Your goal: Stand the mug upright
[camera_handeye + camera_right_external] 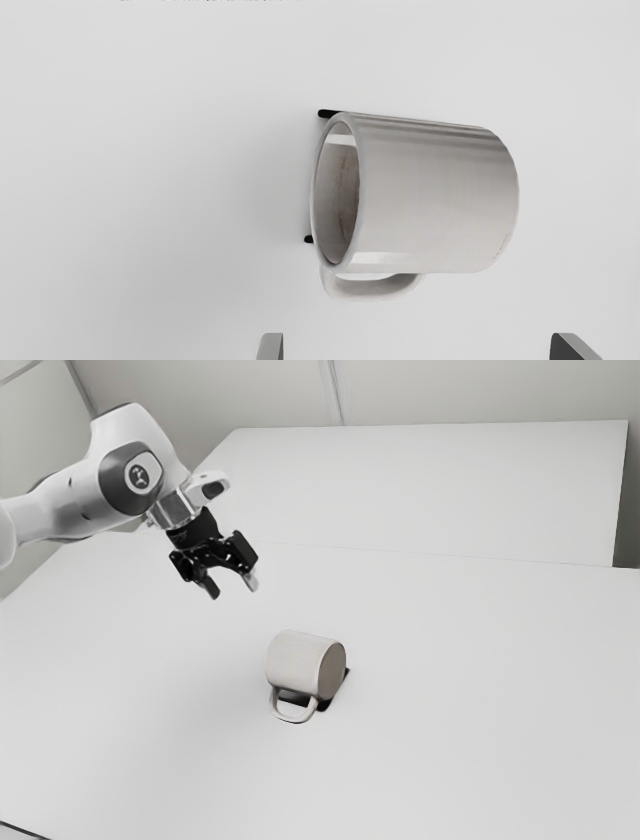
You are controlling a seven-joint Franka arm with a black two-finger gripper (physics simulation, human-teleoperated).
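Observation:
My black gripper [234, 588] hangs above the table in the exterior view, up and to the exterior view's left of the mug [297, 662]. The pale mug lies on its side, its darker base facing the exterior view's right and its handle pointing toward the exterior view's bottom edge. In the wrist view the mug [430, 195] shows its hollow mouth and its handle, which is on the side nearer the fingertips. The gripper [417, 347] is open, its two fingertips wide apart with nothing between them.
A white table [470, 720] carries the mug, with black shadow-like patches beside and under it. Behind, a second white surface [430, 485] rises beyond a thin seam. Dark gaps border its far right side in the exterior view.

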